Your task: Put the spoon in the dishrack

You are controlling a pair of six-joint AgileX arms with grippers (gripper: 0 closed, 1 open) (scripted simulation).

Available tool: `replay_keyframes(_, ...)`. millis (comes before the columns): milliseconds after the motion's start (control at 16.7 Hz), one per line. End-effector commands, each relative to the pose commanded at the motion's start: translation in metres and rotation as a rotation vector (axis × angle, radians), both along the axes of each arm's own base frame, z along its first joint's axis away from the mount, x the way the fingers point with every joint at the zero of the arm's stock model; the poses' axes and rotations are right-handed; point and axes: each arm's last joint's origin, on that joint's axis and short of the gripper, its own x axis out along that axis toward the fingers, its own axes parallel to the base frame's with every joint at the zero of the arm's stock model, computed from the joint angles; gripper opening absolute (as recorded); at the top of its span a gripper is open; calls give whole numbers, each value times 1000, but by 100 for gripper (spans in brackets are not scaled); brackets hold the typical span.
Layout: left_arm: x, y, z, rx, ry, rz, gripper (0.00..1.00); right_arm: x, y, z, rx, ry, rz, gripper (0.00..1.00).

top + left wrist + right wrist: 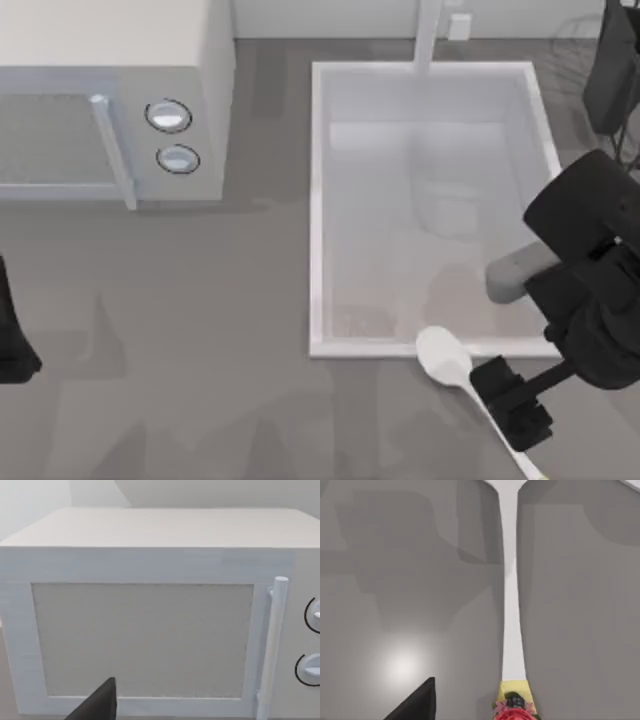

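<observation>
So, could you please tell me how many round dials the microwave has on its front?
2. The upper dial and the lower dial sit one below the other on the microwave, beside its door handle, at the table's left.

My right arm (590, 260) is matte black — bulky rounded housings, one pale grey cylindrical link partway along, and a thin black rod running to the blocky black right gripper (512, 402). My left arm (12, 335) is a plain black shape, no markings I can see.

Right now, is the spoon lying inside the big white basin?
No, the spoon's bowl lies over the basin's near rim, with its handle out over the grey counter.
</observation>
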Motion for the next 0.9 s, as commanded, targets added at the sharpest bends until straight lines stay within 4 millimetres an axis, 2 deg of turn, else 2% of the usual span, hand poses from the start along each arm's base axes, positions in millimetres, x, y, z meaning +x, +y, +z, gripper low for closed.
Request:
replay_keyframes(240,0,0,0,0,0,0,100,5,25,-7,-88,94,49,100)
replay_keyframes(600,0,0,0,0,0,0,100,6,26,-8,-93,100,50,100)
replay_keyframes(720,0,0,0,0,0,0,100,7,28,-18,-96,103,52,100)
replay_keyframes(900,0,0,0,0,0,0,100,11,30,-48,-93,99,54,100)
